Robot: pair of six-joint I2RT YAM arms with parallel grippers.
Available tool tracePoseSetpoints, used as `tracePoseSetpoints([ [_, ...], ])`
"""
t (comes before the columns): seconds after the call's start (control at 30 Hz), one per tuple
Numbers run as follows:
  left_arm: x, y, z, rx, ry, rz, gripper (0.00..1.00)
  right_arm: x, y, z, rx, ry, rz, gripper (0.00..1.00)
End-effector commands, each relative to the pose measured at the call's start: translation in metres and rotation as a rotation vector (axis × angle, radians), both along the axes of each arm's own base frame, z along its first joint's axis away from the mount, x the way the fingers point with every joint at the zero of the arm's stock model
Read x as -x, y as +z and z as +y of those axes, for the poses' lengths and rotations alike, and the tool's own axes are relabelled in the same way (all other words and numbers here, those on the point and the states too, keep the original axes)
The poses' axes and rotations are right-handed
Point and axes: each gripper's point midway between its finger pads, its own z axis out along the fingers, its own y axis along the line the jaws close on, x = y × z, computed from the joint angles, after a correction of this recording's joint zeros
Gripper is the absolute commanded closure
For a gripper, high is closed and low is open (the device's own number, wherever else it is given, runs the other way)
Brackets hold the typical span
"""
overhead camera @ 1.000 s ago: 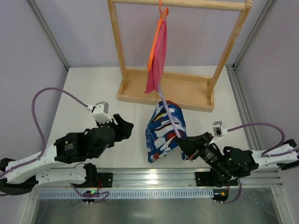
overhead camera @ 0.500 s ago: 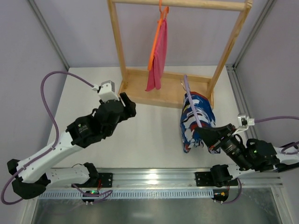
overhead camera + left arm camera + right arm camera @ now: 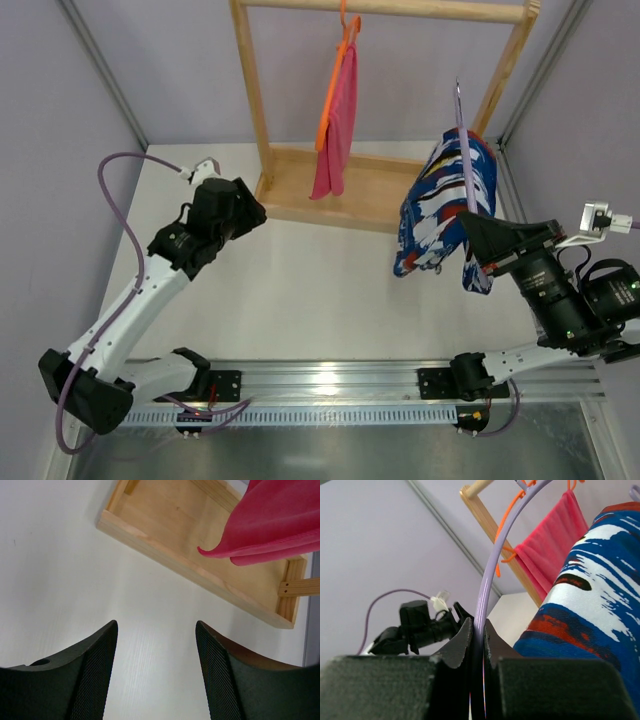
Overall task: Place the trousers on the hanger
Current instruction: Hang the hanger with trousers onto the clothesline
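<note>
The right end effector (image 3: 477, 630) is clenched on the thin lilac hanger (image 3: 463, 150), its two fingers pinching the rod edge-on so that the hanger stands nearly upright with its top end toward the wooden rack (image 3: 355, 195); the grip low on the frame probably leaves the upper part free to reach the rack's top rail; the hook itself is too thin to make out. The trousers (image 3: 440, 205) are draped over the hanger and hang in folds on both sides of it, clear of the desk (image 3: 300, 290), in front of the rack's right post; judging by that, the draping looks done and what remains is likely hanging the loaded hanger up. The left end effector (image 3: 156, 627) is released and holds nothing, hovering over bare desk by the near left corner of the rack's base, well apart from the trousers. An orange hanger (image 3: 330, 90) carrying pink cloth (image 3: 340, 120) already occupies the rail's middle, so free space lies to its right.
</note>
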Motion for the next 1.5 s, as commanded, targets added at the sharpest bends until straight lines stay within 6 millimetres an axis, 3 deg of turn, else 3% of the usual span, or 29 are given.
tracePoseSetpoints([
  [0.0, -0.017, -0.02, -0.016, 0.058, -0.093, 0.051, 0.36, -0.001, 0.072, -0.004, -0.041, -0.057, -0.121, 0.96],
  [0.1, -0.029, -0.028, -0.012, 0.065, -0.076, 0.071, 0.36, -0.004, 0.097, -0.011, -0.02, -0.104, -0.177, 0.96],
  [0.2, -0.038, -0.038, -0.013, 0.075, -0.068, 0.097, 0.36, -0.002, 0.121, -0.005, 0.012, -0.117, -0.218, 0.96],
  [0.23, -0.041, -0.038, -0.015, 0.084, -0.073, 0.092, 0.36, -0.001, 0.121, 0.016, 0.073, -0.142, -0.231, 0.96],
  [0.27, -0.044, -0.04, -0.014, 0.087, -0.066, 0.095, 0.36, -0.002, 0.128, 0.019, 0.089, -0.146, -0.23, 0.96],
  [0.33, -0.048, -0.041, -0.016, 0.097, -0.071, 0.099, 0.36, -0.007, 0.13, 0.038, 0.096, -0.145, -0.228, 0.96],
  [0.4, -0.049, -0.041, -0.017, 0.106, -0.077, 0.101, 0.36, -0.025, 0.131, 0.047, 0.023, -0.11, -0.216, 0.96],
  [0.43, -0.049, -0.041, -0.02, 0.115, -0.086, 0.103, 0.36, -0.054, 0.123, 0.04, 0.046, -0.197, -0.191, 0.96],
  [0.47, -0.049, -0.042, -0.02, 0.115, -0.087, 0.106, 0.36, -0.052, 0.119, 0.068, 0.006, -0.033, -0.177, 0.96],
  [0.53, -0.047, -0.039, -0.02, 0.117, -0.093, 0.105, 0.36, -0.068, 0.106, 0.087, -0.025, 0.036, -0.179, 0.97],
  [0.57, -0.046, -0.039, -0.019, 0.119, -0.093, 0.104, 0.36, -0.078, 0.101, 0.085, -0.035, 0.033, -0.169, 0.96],
  [0.67, -0.042, -0.037, -0.016, 0.114, -0.088, 0.101, 0.36, -0.081, 0.103, 0.096, -0.083, 0.098, -0.191, 0.96],
  [0.8, -0.041, -0.038, -0.013, 0.118, -0.08, 0.099, 0.36, -0.091, 0.105, 0.098, -0.103, 0.118, -0.197, 0.96],
  [0.97, -0.045, -0.044, -0.013, 0.127, -0.075, 0.112, 0.36, -0.091, 0.104, 0.104, -0.186, 0.181, -0.192, 0.96],
  [1.17, -0.058, -0.052, -0.003, 0.123, -0.032, 0.13, 0.35, -0.103, 0.105, 0.093, -0.194, 0.116, -0.194, 0.96],
  [1.47, -0.076, -0.057, 0.012, 0.143, 0.015, 0.154, 0.36, -0.078, 0.123, 0.082, -0.241, 0.161, -0.235, 0.96],
])
